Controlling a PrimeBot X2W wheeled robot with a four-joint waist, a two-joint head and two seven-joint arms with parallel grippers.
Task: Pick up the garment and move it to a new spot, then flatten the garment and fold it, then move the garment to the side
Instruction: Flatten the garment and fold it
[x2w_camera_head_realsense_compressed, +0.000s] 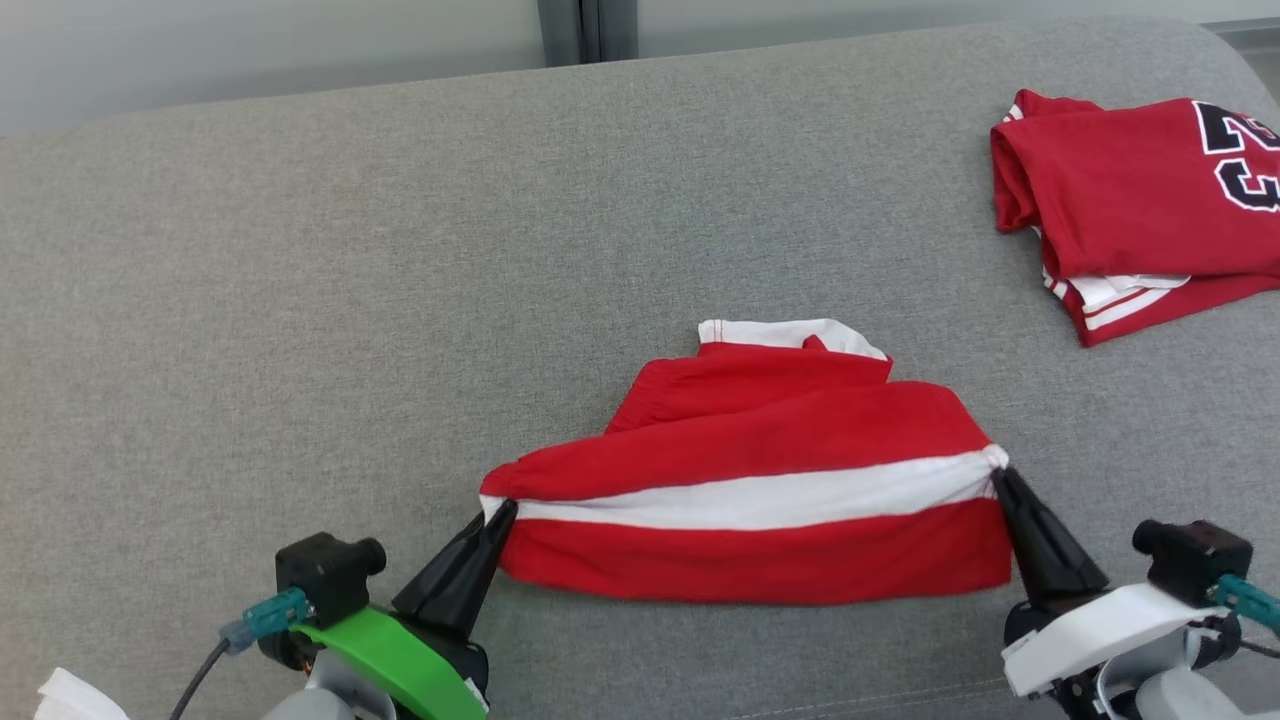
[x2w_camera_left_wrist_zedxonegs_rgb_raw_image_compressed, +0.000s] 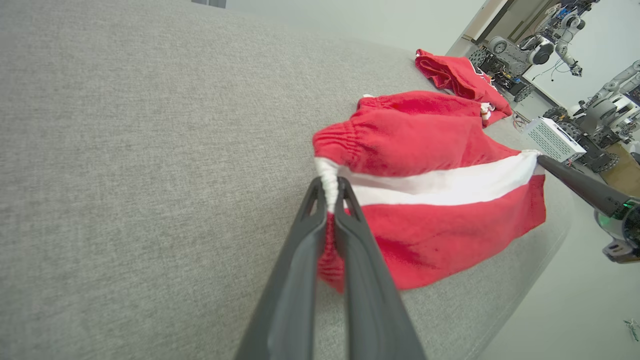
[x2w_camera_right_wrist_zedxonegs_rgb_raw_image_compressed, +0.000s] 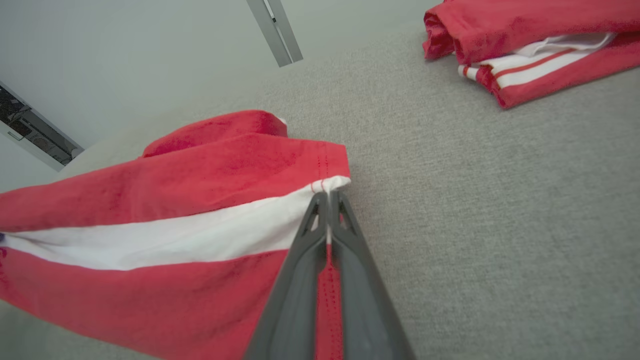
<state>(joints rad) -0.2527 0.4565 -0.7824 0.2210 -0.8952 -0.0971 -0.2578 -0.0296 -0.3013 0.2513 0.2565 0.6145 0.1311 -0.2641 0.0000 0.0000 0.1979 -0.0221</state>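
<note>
the red garment (x2w_camera_head_realsense_compressed: 760, 480) with the white stripe lies mid-sofa (x2w_camera_head_realsense_compressed: 300, 300). the left gripper (x2w_camera_head_realsense_compressed: 500, 510) and right gripper (x2w_camera_head_realsense_compressed: 1000, 475) are each clamped on 1 stripe end, likely to lift it taut; the folded jersey (x2w_camera_head_realsense_compressed: 1140, 210) sits well apart.

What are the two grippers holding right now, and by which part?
Both hold the red shorts: the left gripper pinches the left end of the white stripe, and the right gripper pinches its right end.
</note>
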